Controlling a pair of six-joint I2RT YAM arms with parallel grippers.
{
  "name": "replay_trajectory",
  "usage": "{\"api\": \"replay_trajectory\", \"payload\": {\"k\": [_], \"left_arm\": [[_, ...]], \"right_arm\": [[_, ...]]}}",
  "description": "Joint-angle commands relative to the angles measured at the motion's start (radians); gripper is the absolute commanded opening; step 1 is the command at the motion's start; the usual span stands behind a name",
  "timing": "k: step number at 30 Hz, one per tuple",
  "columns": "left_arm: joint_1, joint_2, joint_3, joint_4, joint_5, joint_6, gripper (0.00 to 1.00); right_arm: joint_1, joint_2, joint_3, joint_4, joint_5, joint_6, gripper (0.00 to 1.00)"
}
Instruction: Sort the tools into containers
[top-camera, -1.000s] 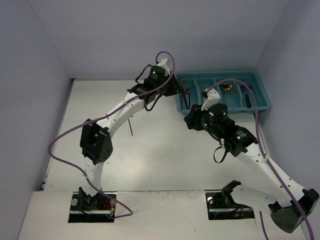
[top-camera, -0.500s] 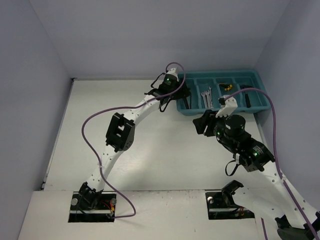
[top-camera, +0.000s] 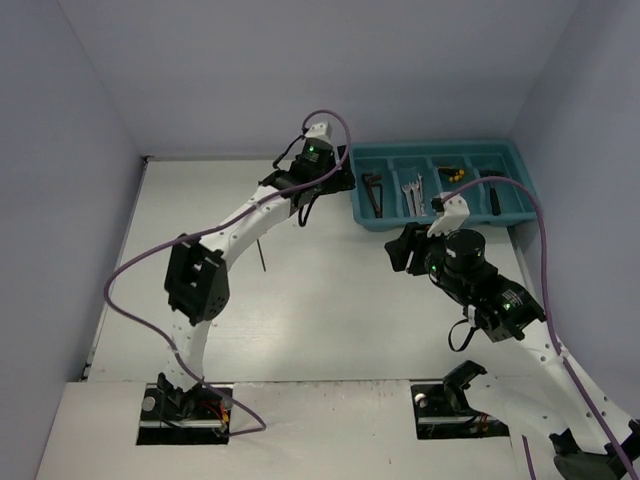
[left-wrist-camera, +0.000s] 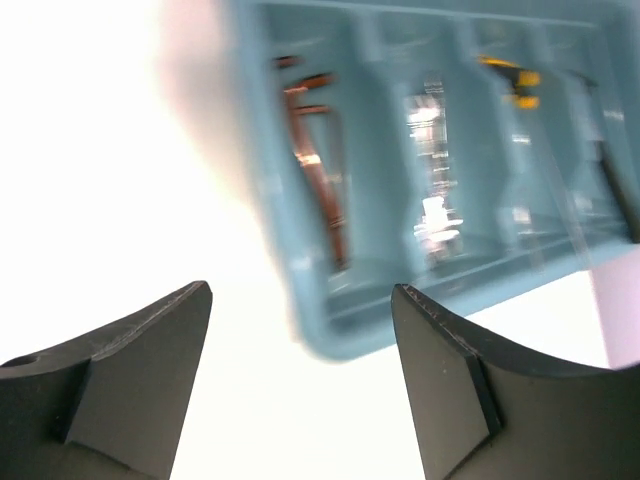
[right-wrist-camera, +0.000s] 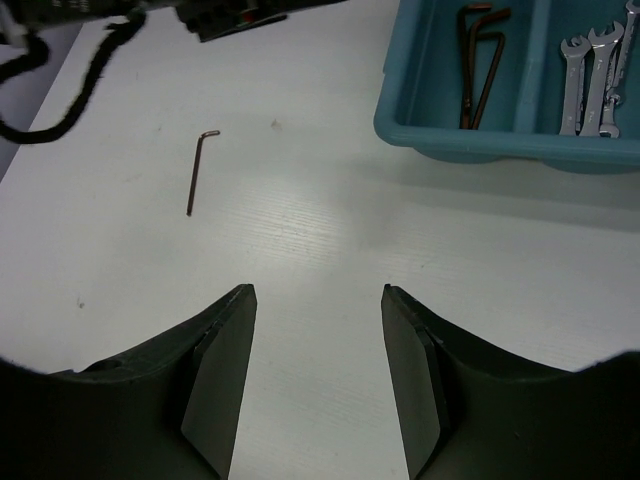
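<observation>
At far right of the desk (top-camera: 300, 300) sits the teal tray (top-camera: 440, 222), w/ 4 long compartments side by side. Leftmost holds the dark reddish hex keys (top-camera: 373, 193). 2nd holds the silver wrenches (top-camera: 413, 195), lying lengthwise. 3rd has the small yellow-and-black pieces (top-camera: 452, 173) at its far end. Rightmost has one black tool (top-camera: 494, 197), also lengthwise. One loose hex key (top-camera: 261, 253) lies flat on the desk, well left of the tray, beside the left arm's forearm in the top view.

Left fingers (left-wrist-camera: 420, 330) are spread wide w/ nothing between them. They hang just left of the tray's left wall, above a tray corner and bare desk. That wrist view is blurred, but all 4 compartments show ahead. The fingers don't touch the tray.

Right fingers (right-wrist-camera: 230, 330) are spread too, and empty. They hover over bare desk just on the near side of the tray's near rim, apart from it. From that wrist the loose hex key lies ahead to the left. The tray's near-left end, w/ hex keys and wrenches inside, is ahead to the right.
</observation>
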Motion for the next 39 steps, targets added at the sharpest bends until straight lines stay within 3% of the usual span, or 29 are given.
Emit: {"api": "replay_trajectory", "payload": {"k": [1,4,7,10,17,34,39], "left_arm": [[0.027,-0.121,-0.089,-0.206,-0.212,0.066,0.7],[0.07,-0.151,-0.192,-0.282,-0.231,0.062,0.66],[0.129,-0.167,-0.305,-0.285,-0.203,0.027,0.56],[0.179,-0.169,-0.379,-0.286,-0.189,0.001,0.53],[0.246,-0.11,-0.4,-0.329,-0.147,-0.015,0.48],[0.256,-0.068,-0.517,-0.321,-0.06,-0.103,0.26],[0.256,-0.061,-0.533,-0.321,-0.038,-0.104,0.12]], "right_arm": [[-0.007,0.03,0.016,0.045,0.021,-0.03,0.51],[-0.007,0.047,0.016,0.045,0.012,-0.037,0.51],[-0.007,0.057,0.012,0.045,0.011,-0.042,0.51],[-0.007,0.064,0.014,0.045,0.009,-0.046,0.51],[-0.007,0.085,0.019,0.043,0.003,-0.055,0.52],[-0.007,0.082,0.023,0.045,0.012,-0.061,0.52],[-0.007,0.084,0.017,0.045,0.014,-0.06,0.52]]}}
